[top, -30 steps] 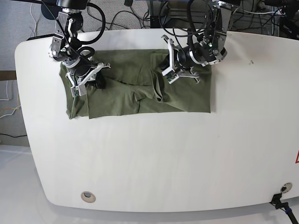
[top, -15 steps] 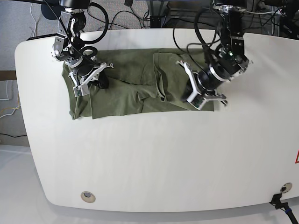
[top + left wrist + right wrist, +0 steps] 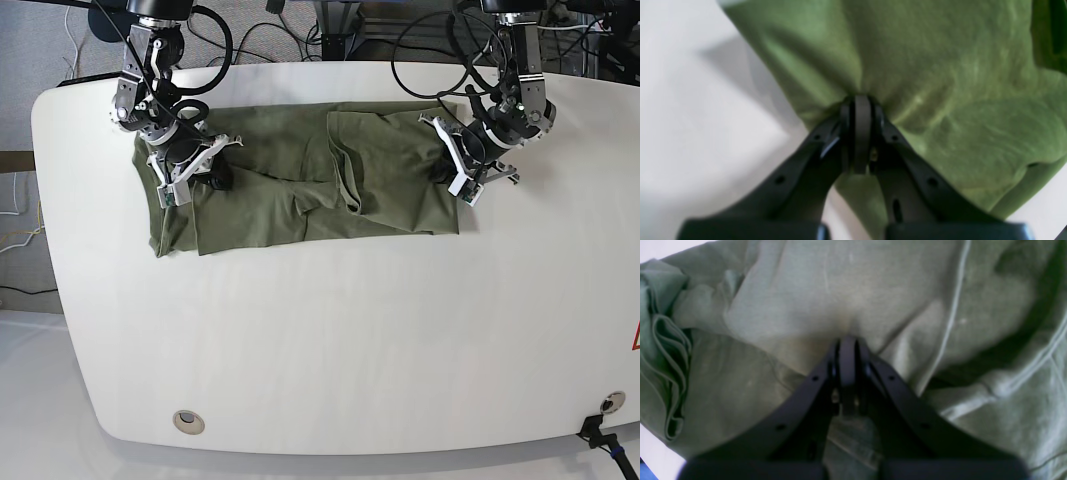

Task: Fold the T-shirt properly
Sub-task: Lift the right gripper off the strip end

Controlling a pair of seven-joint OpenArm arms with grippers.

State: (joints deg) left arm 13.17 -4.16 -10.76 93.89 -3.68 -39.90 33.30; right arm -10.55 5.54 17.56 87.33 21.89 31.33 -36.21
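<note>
Both grippers are shut over the T-shirt [image 3: 300, 180]; left gripper [image 3: 443, 172] has swung out to its far edge, right gripper [image 3: 215, 178] holding

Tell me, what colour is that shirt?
Plain olive green; the shirt shows best in the base view.

a white table [image 3: 330, 340] with rounded corners carries the load — on it lies one olive-green t-shirt [image 3: 280, 190], spread flat along the table's far edge, partly folded over itself near its middle. near the table's front edge, a small round grommet [image 3: 187, 421] sits at the left corner and another [image 3: 611, 402] at the right.
</note>
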